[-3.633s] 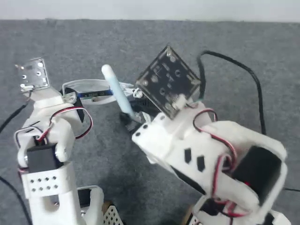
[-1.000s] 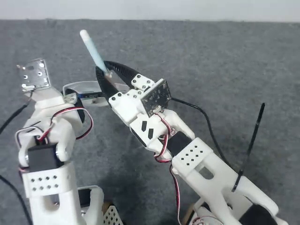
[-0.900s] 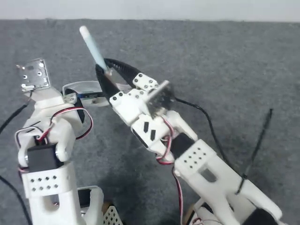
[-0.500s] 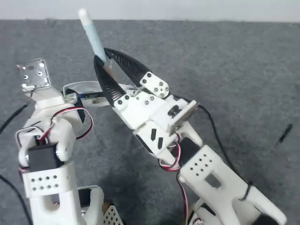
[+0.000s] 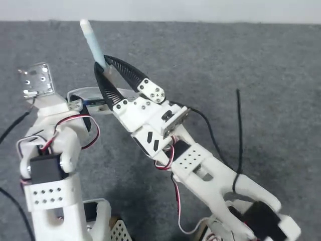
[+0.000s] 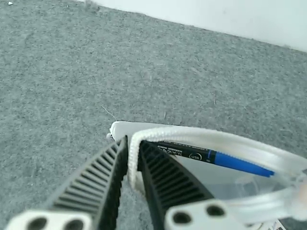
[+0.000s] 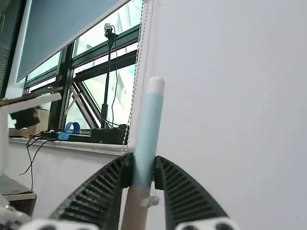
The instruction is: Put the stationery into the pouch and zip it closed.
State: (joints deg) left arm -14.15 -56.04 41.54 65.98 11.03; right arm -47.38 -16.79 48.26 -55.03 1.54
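A clear pouch (image 5: 80, 92) with a white rim is held up above the grey mat at the left, with a black-and-blue pen (image 5: 102, 102) inside it. My left gripper (image 6: 133, 143) is shut on the pouch's white rim (image 6: 216, 139), and the black-and-blue pen (image 6: 235, 164) lies just beyond the fingers. My right gripper (image 5: 102, 67) hangs above the pouch's far side, shut on a light-blue pen (image 5: 93, 42). That pen points up and away from the table. In the right wrist view the light-blue pen (image 7: 147, 124) stands upright between the jaws of the right gripper (image 7: 142, 163).
The left arm (image 5: 50, 145) stands at the front left and the right arm's body (image 5: 200, 165) crosses the middle. A black cable (image 5: 238, 130) loops over the mat at the right. Grey mat lies open at the back and right.
The right arm has moved the light-blue pen from across the pouch and stretched out; in the last half second it shifted slightly left. The left arm kept still.
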